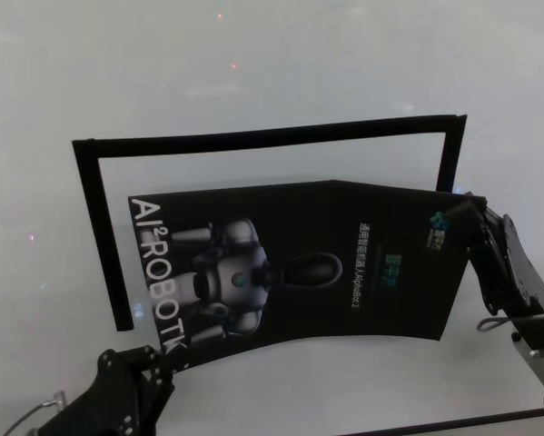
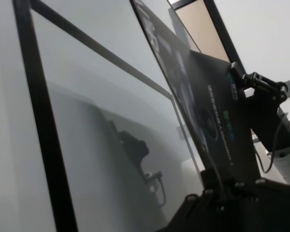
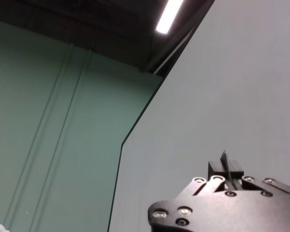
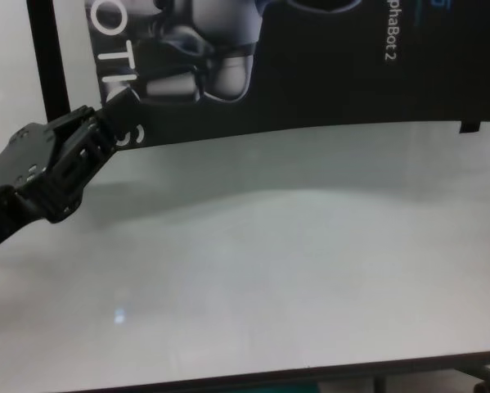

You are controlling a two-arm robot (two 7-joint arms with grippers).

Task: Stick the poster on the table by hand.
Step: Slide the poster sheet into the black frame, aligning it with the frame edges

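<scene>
- Poster (image 1: 344, 263): one sheet, held above the table (image 4: 269, 270).
- Left gripper (image 4: 114, 110): clamped on its near-left corner.
- Right gripper (image 1: 462, 207): clamped on its far-right corner.

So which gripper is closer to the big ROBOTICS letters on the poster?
Left. The left gripper pinches the poster at its lettered end; the right gripper holds the opposite end.

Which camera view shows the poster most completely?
The head view: the whole poster shows there, held at opposite corners by the left gripper and right gripper. The chest view shows only its lower part, the left wrist view sees it nearly edge-on, and the right wrist view shows at most a sliver of it.
</scene>
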